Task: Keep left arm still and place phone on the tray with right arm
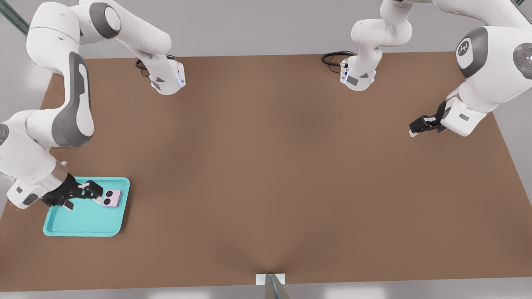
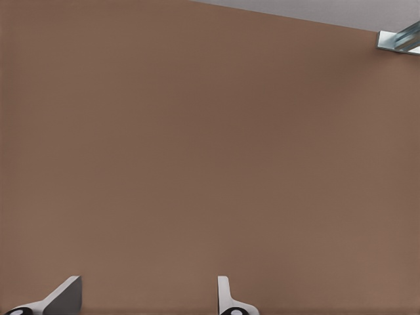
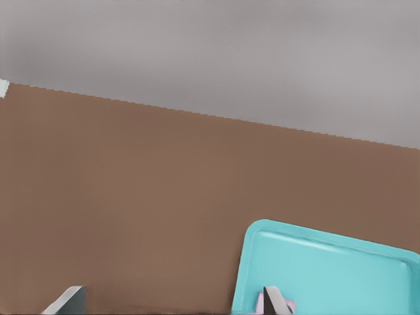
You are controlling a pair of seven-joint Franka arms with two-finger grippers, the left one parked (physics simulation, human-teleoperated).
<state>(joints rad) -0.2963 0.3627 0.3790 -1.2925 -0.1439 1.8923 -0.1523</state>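
The turquoise tray [image 1: 83, 224] sits on the brown table at the front view's left, near the table's edge. The pale pink-lilac phone [image 1: 112, 198] lies flat on the tray, lenses up, close to the rim on the front view's right side. My gripper [image 1: 92, 192] hovers low over the tray just beside the phone and is open, holding nothing. One fingertip [image 1: 99, 201] is at the phone's edge. In the right wrist view the fingertips [image 3: 272, 300] stand wide apart. There a sliver of the phone [image 3: 289, 305] shows beside one of them, on the tray [image 3: 341, 269].
The parked arm's gripper [image 1: 422, 125] hangs over the table at the front view's right. Both arm bases with black cables [image 1: 336, 58] stand along the back edge. A small white fixture [image 1: 270, 279] sits at the front edge. Bare brown tabletop [image 1: 266, 166] spans the middle.
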